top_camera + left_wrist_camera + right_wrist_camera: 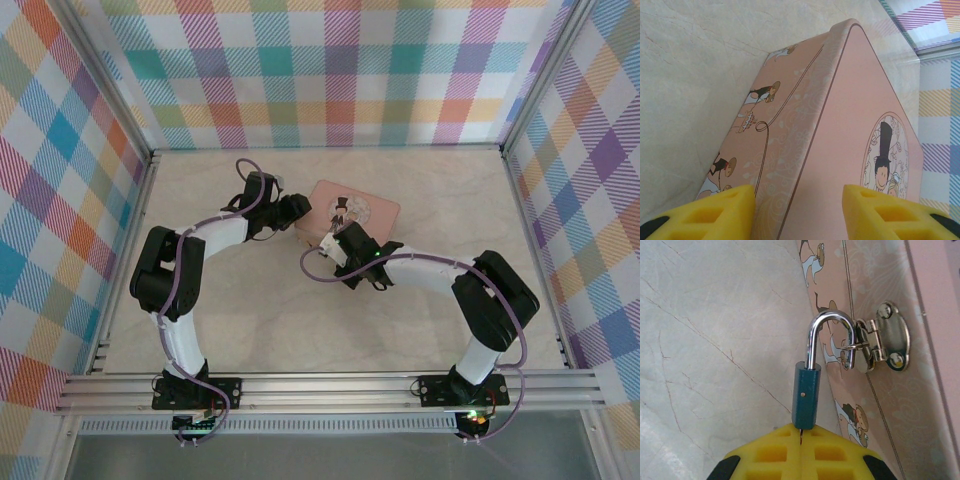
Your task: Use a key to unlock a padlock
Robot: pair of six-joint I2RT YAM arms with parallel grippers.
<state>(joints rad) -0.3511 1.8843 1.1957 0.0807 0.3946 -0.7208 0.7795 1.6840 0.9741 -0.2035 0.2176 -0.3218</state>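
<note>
Right gripper point(801, 432), shut, is presumably holding the key under the padlock point(806, 397); left gripper point(797, 197), grip unclear, is bracing the pink tin point(840, 125)

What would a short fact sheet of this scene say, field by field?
table: pale, marbled top
tin: pink, cartoon couple on the lid, lying flat
padlock: blue body, silvery shackle hooked through the hasp on the tin's side
key: thin sliver under the padlock, mostly hidden
right jaws: shut on the key, yellow fingers just beneath the padlock
left jaws: apart, fingers astride the tin's corner
locked or not: not locked
</note>
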